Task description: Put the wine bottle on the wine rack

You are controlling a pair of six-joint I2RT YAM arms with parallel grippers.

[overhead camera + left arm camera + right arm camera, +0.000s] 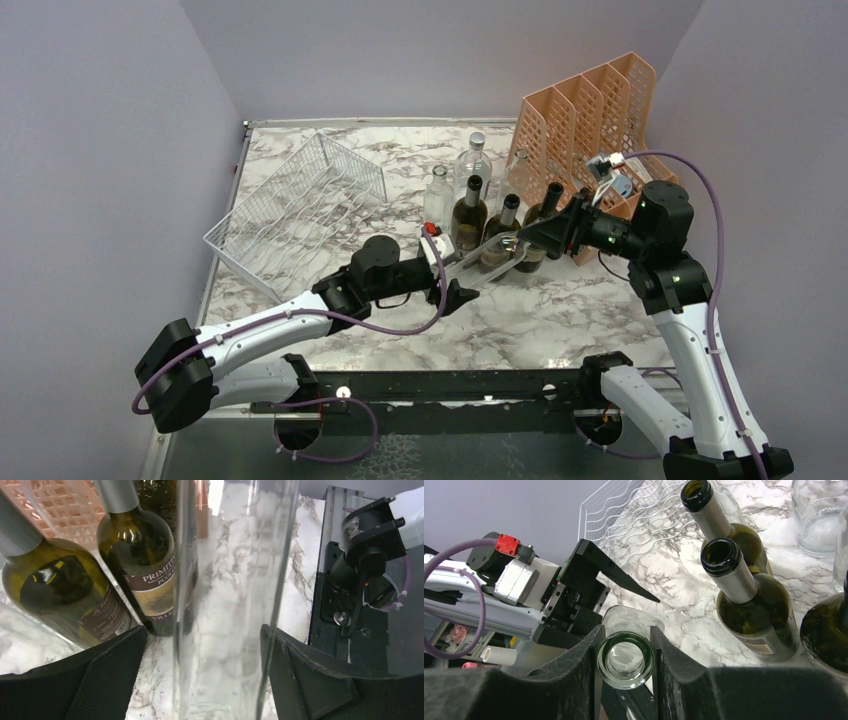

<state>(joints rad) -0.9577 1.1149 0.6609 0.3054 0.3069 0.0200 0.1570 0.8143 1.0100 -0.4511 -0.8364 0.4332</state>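
Note:
A clear glass wine bottle (488,253) hangs tilted above the table between my two grippers. My right gripper (527,237) is shut on its neck; in the right wrist view both pads press the rim of its open mouth (625,661). My left gripper (455,273) is open around the bottle's body (225,605). There the right pad (300,680) touches the glass and a gap of marble shows beside the left pad (100,680). The white wire wine rack (300,205) lies at the back left, apart from both grippers, and also shows in the right wrist view (624,515).
Three dark wine bottles (468,215) (507,222) (545,208) stand just behind the held bottle, with three clear bottles (473,160) (437,190) farther back. A peach-orange perforated file holder (585,110) stands at the back right. Purple walls enclose the table.

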